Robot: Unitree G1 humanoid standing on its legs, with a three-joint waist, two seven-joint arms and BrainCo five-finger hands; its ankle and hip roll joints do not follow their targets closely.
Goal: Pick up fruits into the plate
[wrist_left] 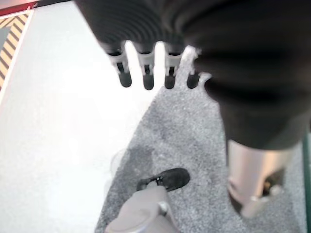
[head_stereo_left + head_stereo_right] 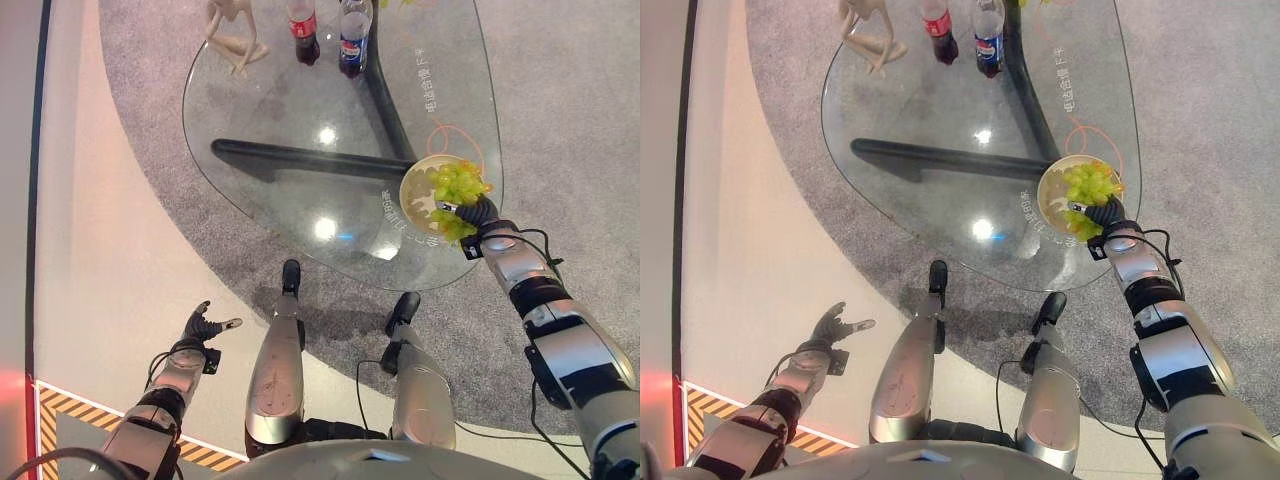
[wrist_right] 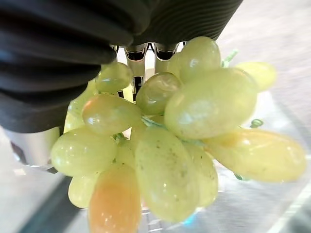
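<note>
The right hand (image 2: 478,213) holds the grapes (image 2: 458,192) in curled fingers right over the plate (image 2: 416,196) at the table's (image 2: 290,110) near-right edge, while the left hand (image 2: 201,326) hangs open, well apart.

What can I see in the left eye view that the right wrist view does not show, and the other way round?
The left eye view alone gives the plate near the glass table's edge, two bottles and the left hand hanging open over the floor. The right wrist view alone gives single grapes from close by, one of them orange-tinted. Both show the green grapes at the right hand.
</note>
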